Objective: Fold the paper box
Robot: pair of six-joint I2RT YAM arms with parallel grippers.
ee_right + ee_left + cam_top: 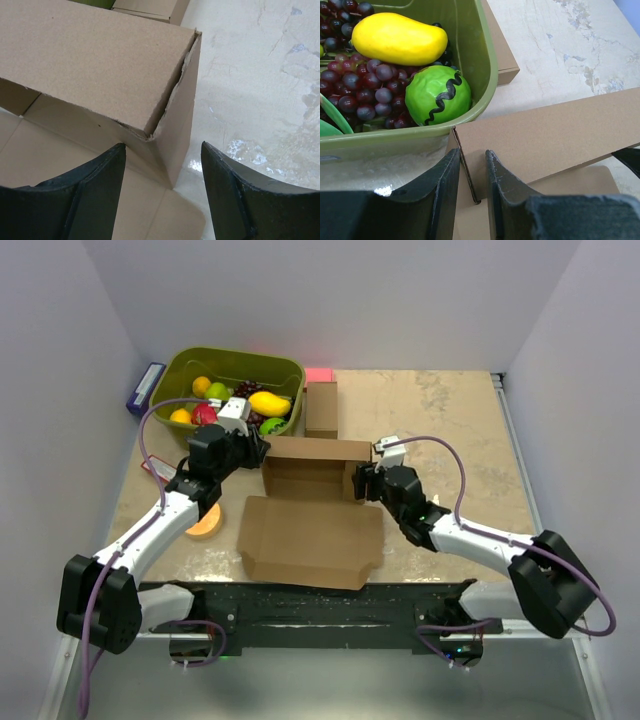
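Between the two end effectors, found the paper box (310, 535) resting on the counter (440, 420), partly formed; noted the rear wall and both short side walls upright, and a wide flapped panel lying flat behind the fingertips, toward the arm bases.

At the box's rear left corner, found the left end effector (256, 452) drawn narrowly together and clamped on the left side wall; from the left wrist, observed one dark finger (442, 190) to each side of the card edge, close against it, with the rear wall running off to the right.

Directly ahead of that end effector and to its left, recorded a green basket (487, 70), its rim just beside the box corner; inside it, logged a yellow mango (397, 39), a green striped ball (437, 95) and dark grapes (360, 85).

Ahead and to its right, noted a small cardboard box (321, 408) beside the basket and near the rear wall, a strip of counter showing between.

At the rear right corner, found the right end effector (360, 480) standing apart, jaws straddling the right side wall; from the right wrist, observed clear gaps on both sides of the card, and a slight open seam where rear wall and side wall meet.

Behind the left end effector, beside its arm, logged an orange disc (205, 523) on the counter.
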